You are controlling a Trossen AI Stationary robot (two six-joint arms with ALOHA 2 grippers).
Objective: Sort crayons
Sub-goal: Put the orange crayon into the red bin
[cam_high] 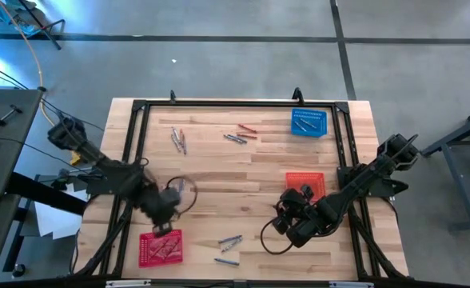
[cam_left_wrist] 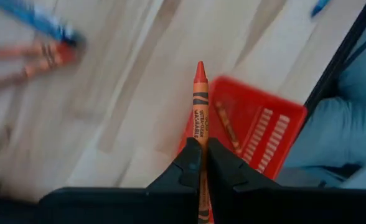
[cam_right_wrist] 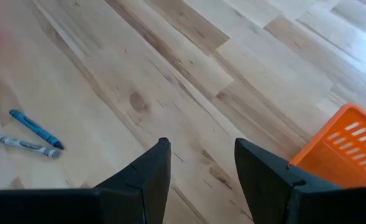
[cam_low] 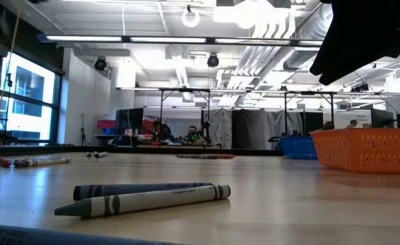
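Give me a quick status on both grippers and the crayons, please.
Left gripper shut on orange crayon, above red basket. Right gripper open, empty, beside orange basket. Loose crayons across table. Nothing in the way.

You are looking at an orange crayon [cam_left_wrist: 199, 99] showing black bands | a red perforated basket [cam_left_wrist: 267, 134] lying beneath it | blue crayon [cam_right_wrist: 36, 129] and grey crayon [cam_right_wrist: 25, 145] resting on the pale striped wooden table [cam_right_wrist: 189, 74] | a blue basket [cam_high: 308, 122] sitting opposite.

crayons [cam_high: 233, 138] mid-table | basket [cam_high: 161, 247] front-left | basket [cam_high: 308, 122] back-right
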